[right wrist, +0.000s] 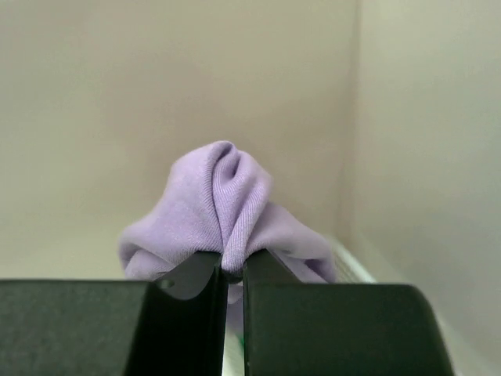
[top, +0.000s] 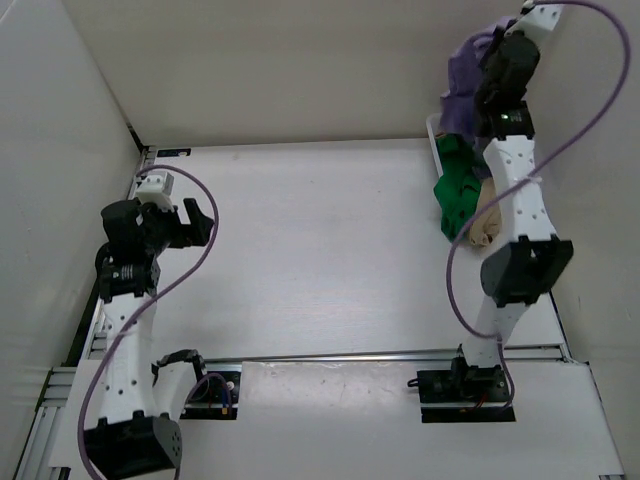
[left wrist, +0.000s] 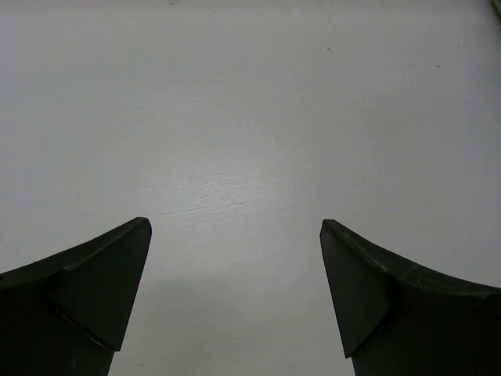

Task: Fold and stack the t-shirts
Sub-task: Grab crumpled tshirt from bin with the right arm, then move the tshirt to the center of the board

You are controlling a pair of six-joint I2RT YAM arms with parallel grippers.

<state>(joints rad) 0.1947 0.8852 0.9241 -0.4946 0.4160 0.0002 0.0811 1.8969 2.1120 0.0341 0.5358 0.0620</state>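
Basket (top: 438, 140): green shirt (top: 458, 190) and beige shirt (top: 487, 222) heaped inside, below the right jaws.
Purple shirt (right wrist: 223, 196): one fold pinched between the right jaws, the rest hanging down toward the basket.
Right gripper (right wrist: 233, 274): clamped nearly closed on that fold.
Left gripper (left wrist: 235, 235): jaws wide apart, holding nothing, over the table (top: 320, 250).

We see a plain lavender t-shirt (right wrist: 223, 196), a plain bright green t-shirt (top: 457, 188) and a tan t-shirt (top: 488, 226). The surface (top: 320, 250) is white. The left hand (left wrist: 235, 227) and right hand (right wrist: 233, 270) are black; the right arm (top: 515, 185) is white, and its cable (top: 603, 85) is purple.
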